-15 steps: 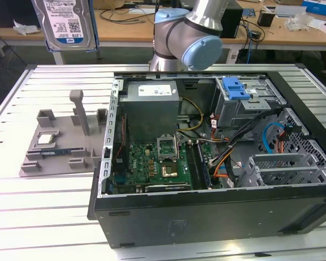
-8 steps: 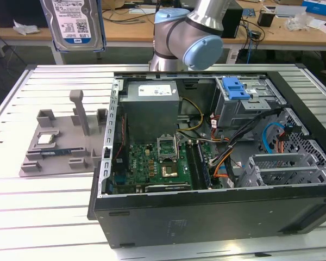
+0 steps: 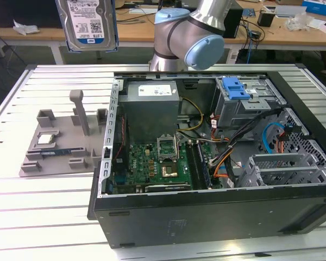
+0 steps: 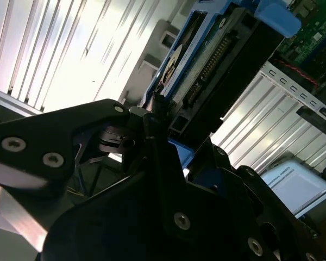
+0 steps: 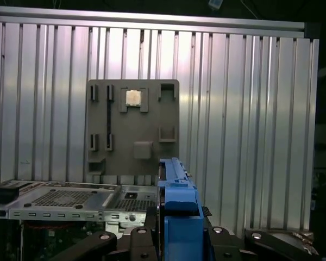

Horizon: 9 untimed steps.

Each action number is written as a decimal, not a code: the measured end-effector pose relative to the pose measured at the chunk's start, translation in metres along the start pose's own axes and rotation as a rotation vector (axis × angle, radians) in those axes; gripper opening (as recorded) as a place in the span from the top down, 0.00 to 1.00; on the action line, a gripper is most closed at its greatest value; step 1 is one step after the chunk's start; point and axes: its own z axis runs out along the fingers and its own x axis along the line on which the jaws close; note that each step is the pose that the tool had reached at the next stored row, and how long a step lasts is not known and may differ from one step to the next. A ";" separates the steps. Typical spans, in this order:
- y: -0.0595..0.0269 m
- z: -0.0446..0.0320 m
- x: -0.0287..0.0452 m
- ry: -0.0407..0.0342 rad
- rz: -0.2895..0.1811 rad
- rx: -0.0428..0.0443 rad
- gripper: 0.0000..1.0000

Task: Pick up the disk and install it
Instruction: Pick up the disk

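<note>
The first part of the task looks done: the disk (image 3: 89,22) is off the bench (image 3: 43,217) and hangs high in the air. In the exterior view it is above the grey fixture (image 3: 60,141), on the exterior view's left of the open case (image 3: 206,217) and well apart from both. It stands almost upright there, with the label side towards the camera and the blue frame around its edge. In the second wrist view the gripper (image 4: 165,128) is clamped on one end of the disk (image 4: 206,60), with its black fingers (image 4: 152,117) pressed against the sides. The first wrist view looks down along the blue edge of the disk (image 5: 179,217) to the fixture (image 5: 133,130) below. There the small chip (image 5: 133,98) and a memory stick lie in their pockets; the other pockets look bare. The second part, the installing, is in my judgement not yet begun. The bay (image 3: 244,103) with the blue latch sits at the far side of the case, on the exterior view's right, and the disk is neither over it nor inside the case. So about half of the work is left.
</note>
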 end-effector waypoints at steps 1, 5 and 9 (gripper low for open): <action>-0.0026 0.0000 0.0001 0.0004 0.000 -0.0001 0.63; -0.0157 0.0000 0.0007 0.0024 0.000 -0.0005 0.63; -0.0296 -0.0001 0.0013 0.0041 0.000 -0.0012 0.63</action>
